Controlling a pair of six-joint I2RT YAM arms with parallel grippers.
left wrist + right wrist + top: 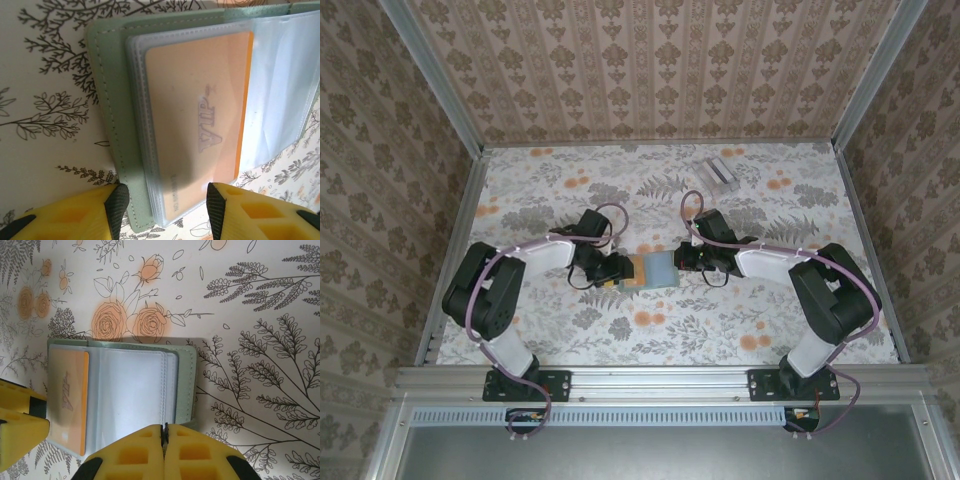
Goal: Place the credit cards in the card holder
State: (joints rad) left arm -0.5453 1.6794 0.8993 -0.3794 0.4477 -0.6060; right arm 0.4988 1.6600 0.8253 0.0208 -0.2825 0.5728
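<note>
The card holder (187, 385) lies open and flat on the desk (720, 330), near its middle and between the two arms. Its grey-green cover (112, 100) faces down and its clear plastic sleeves (130, 395) face up. An orange card (200, 110) marked "VIP" sits inside a sleeve on one half. The sleeves on the other half look empty and pale. In the top view the card holder (650, 268) shows as a small patch, the orange card (636, 270) on its left part.

The left end effector (166, 212) is at the card end of the holder. Its yellow fingers with black pads (117, 210) stand apart, one to each side of the sleeve that holds the card. I cannot tell whether the pads touch the holder. One of those fingers (22, 432) also shows in the right wrist view, beside the card.

The right end effector (164, 432) is at the edge of the other half, its two fingers pressed together with no gap. Their tips meet the sleeves' edge. Whether a sleeve is pinched between them I cannot tell.

From above, the left end effector (618, 268) and the right end effector (680, 258) face each other across the holder. A clear slotted stand (718, 172) rests well apart, toward the far right of the floral desk.
</note>
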